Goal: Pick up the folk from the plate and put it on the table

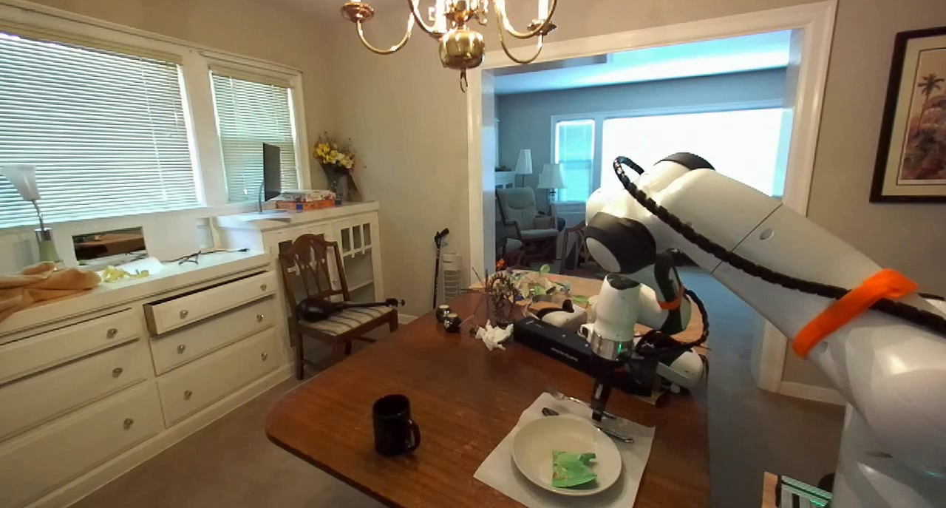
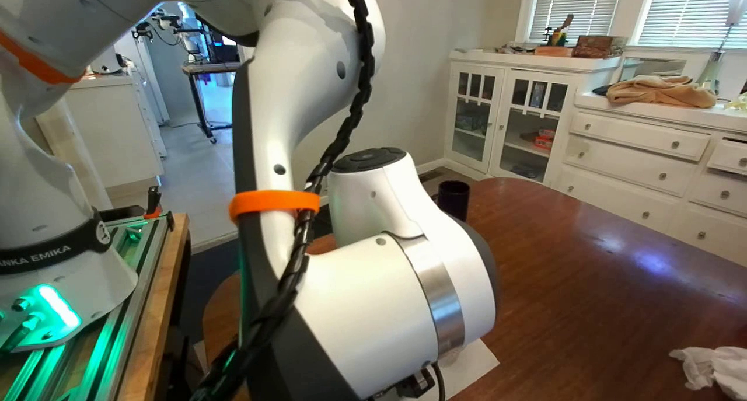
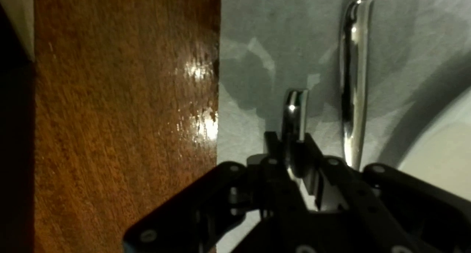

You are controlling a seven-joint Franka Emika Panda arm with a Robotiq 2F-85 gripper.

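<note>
The folk (image 3: 294,111) is a silvery utensil lying on a white paper sheet beside the plate, on its far side in an exterior view (image 1: 567,399). My gripper (image 3: 289,138) has its fingertips close together on either side of its handle near the end and appears shut on it. In an exterior view the gripper (image 1: 597,413) points down at the paper. The tines are hidden by the gripper in the wrist view. The round white plate (image 1: 543,441) holds a green folded piece. Its rim shows at the right of the wrist view (image 3: 441,161). The table (image 1: 436,390) is dark-brown wood.
A second utensil (image 3: 355,80) lies between the folk and the plate. A black mug (image 1: 393,425) stands left of the paper sheet (image 1: 510,456). A long black box (image 1: 554,349), crumpled tissue (image 1: 494,336) and clutter lie behind the gripper. In an exterior view the arm blocks the paper's area.
</note>
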